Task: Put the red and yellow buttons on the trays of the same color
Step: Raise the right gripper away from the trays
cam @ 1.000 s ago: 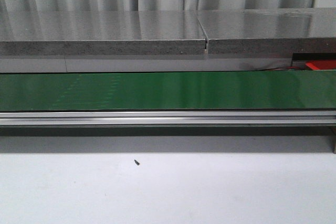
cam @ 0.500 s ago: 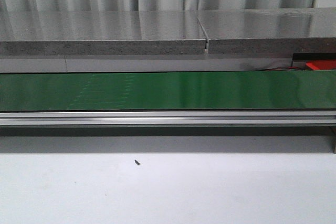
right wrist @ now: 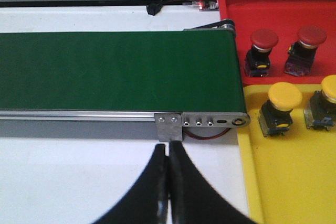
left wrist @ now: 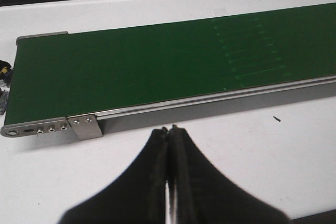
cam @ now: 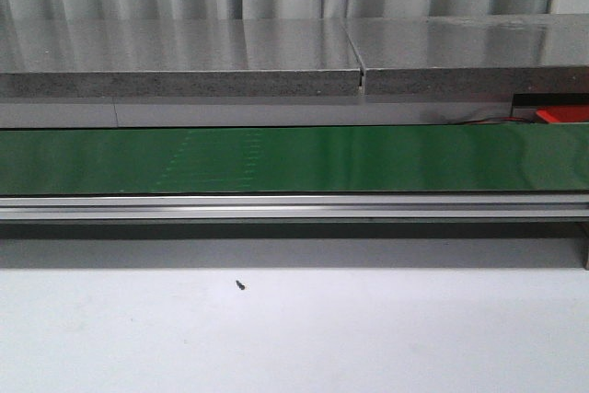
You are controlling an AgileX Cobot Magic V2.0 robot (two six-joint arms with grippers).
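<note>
Conveyor belt [right wrist: 115, 69] bare, awaiting parts. Two red buttons [right wrist: 261, 51] stand in the red tray [right wrist: 231, 3], two yellow buttons [right wrist: 281, 108] in the yellow tray [right wrist: 273, 182], colours matched. Left tool [left wrist: 168, 132] and right tool [right wrist: 168, 148] hover pressed together, empty, over the worktop [right wrist: 79, 182].

Left claw [left wrist: 169, 129] at 6 o'clock, fingers pressed together, nothing between them, tips over white tabletop [left wrist: 252, 150]. Green conveyor belt [left wrist: 157, 64] runs 9 to 3 o'clock, just beyond the tips; faint pale marks on it toward 2 o'clock. Aluminium side rail [left wrist: 220, 97] with bolted end bracket [left wrist: 84, 125] at 8 o'clock. Small dark speck [left wrist: 277, 119] on tabletop at 4 o'clock.
</note>
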